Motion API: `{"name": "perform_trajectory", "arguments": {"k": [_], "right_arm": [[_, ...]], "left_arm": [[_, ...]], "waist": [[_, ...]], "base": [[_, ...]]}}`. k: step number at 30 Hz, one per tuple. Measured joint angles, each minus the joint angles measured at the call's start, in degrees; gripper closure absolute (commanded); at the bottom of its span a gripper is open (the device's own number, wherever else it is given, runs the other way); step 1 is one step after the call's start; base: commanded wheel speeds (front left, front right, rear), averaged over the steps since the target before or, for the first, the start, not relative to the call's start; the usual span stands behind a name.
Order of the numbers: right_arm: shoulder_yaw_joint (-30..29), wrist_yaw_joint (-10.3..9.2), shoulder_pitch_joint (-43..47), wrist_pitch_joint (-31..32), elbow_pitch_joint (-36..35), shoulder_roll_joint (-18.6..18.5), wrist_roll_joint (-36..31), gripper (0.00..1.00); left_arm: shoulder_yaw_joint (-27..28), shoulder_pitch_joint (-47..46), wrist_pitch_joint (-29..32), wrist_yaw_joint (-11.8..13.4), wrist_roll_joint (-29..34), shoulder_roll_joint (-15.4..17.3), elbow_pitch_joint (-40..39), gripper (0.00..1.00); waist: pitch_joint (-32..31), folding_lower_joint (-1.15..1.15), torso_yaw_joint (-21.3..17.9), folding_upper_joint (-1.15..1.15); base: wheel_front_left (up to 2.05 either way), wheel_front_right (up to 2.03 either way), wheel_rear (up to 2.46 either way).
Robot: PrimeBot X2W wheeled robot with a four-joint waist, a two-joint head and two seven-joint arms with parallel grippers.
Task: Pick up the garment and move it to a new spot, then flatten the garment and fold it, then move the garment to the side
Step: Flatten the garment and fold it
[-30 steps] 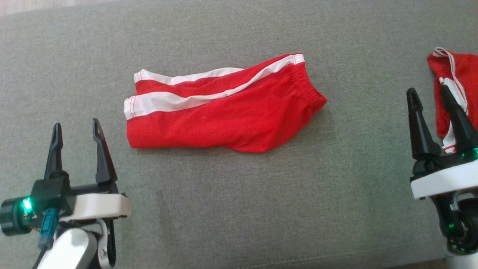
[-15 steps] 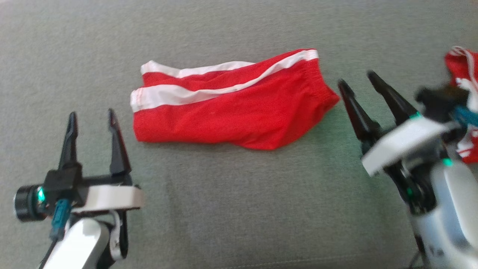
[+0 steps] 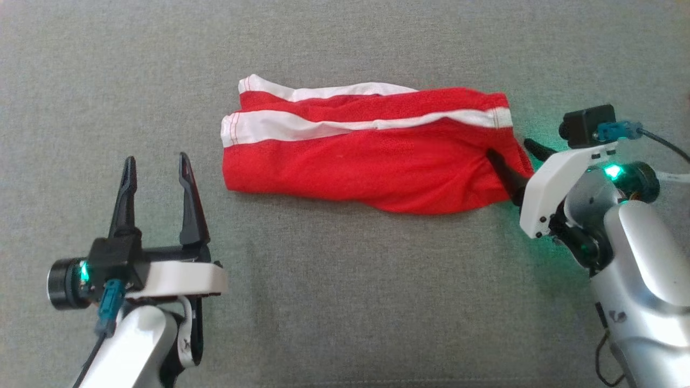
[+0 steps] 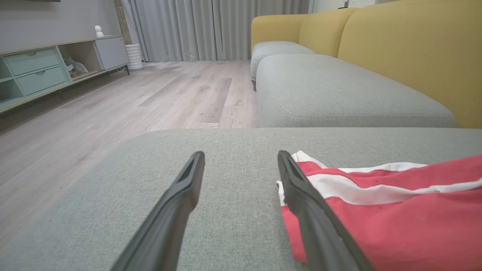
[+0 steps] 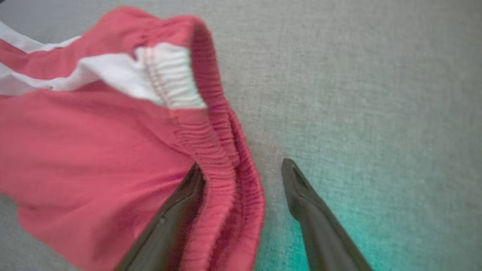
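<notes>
Grey woven cushion is our work surface. The left wrist view shows it as part of a sofa with yellow backs, with a pale wood floor, grey curtains and a low cabinet beyond.

We see the red shorts with white stripes lying flat near the middle of the cushion. Their long axis runs from 9 o'clock to 3 o'clock in the head view, with the leg hems at 9 and the elastic waistband at 3.

Our right gripper is at the waistband end with its jaws spread wide, holding nothing. One finger lies over the red cloth and the other over bare cushion just past the edge, so the waistband sits between them. We cannot tell whether either finger presses on the fabric.

Our left gripper is also wide open and empty, and hovers apart from the shorts. The hem corner lies at about 2 o'clock from it.

We judge the right arm to be the nearer one, and closing on the waistband is the move at hand. The cloth would then trail away towards 9 o'clock.
</notes>
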Motion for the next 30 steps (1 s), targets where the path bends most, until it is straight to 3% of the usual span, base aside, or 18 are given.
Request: {"name": "perform_trajectory", "arguments": {"k": [5,6,7,8,15,20,26,29,30], "right_arm": [[-1.0,0.0,-0.1,2.8,1.6,0.4,3.7,0.0],[-0.8,0.0,-0.1,3.2,1.6,0.3,4.7,0.17],[-0.6,0.0,-0.1,3.8,1.5,0.3,5.8,0.17],[-0.5,0.0,-0.1,3.9,1.4,0.3,7.0,1.0],[-1.9,0.0,3.9,2.6,-1.5,1.0,14.6,1.0],[-9.9,0.0,8.1,3.8,-3.2,-0.1,20.4,1.0],[-20.0,0.0,8.5,11.2,-3.5,-1.6,28.2,1.0],[-22.8,0.0,8.3,16.6,-3.7,-1.0,31.9,1.0],[-24.6,0.0,8.1,21.1,-3.9,0.2,34.6,1.0]], "left_arm": [[0.0,0.0,-0.6,-0.5,0.0,-0.2,0.8,0.0],[0.0,0.0,-0.6,-0.6,0.0,-0.2,0.9,0.0],[0.0,0.0,-0.6,-0.7,0.0,-0.3,0.9,0.0],[0.0,0.0,-0.6,-0.8,0.0,-0.3,1.0,0.0],[0.1,-0.1,-1.0,-0.9,-0.2,-0.3,1.2,0.0],[0.1,0.0,-0.9,-0.4,-0.6,-0.1,1.0,0.0],[0.1,0.0,-0.5,-0.4,-0.6,0.2,0.6,0.0],[-0.1,0.0,-0.3,-0.4,-0.6,0.2,0.6,0.0],[-0.2,0.0,-0.1,-0.4,-0.6,0.2,0.6,0.0]], "waist": [[0.2,0.0,-0.1,0.0],[0.3,0.0,-0.1,0.0],[0.3,0.0,-0.2,0.0],[0.3,0.0,-0.2,0.0],[-0.2,0.0,-0.9,0.0],[-0.7,0.0,-1.9,0.0],[-0.9,0.0,-2.7,0.0],[-1.0,0.0,-3.0,0.0],[-1.1,0.0,-3.1,0.0]], "base": [[0.0,0.0,0.0],[0.0,0.0,0.0],[0.0,0.0,0.0],[0.0,0.0,0.0],[0.0,0.0,0.0],[0.0,0.0,0.0],[0.0,0.0,0.0],[0.0,0.0,0.0],[0.0,0.0,0.0]]}}
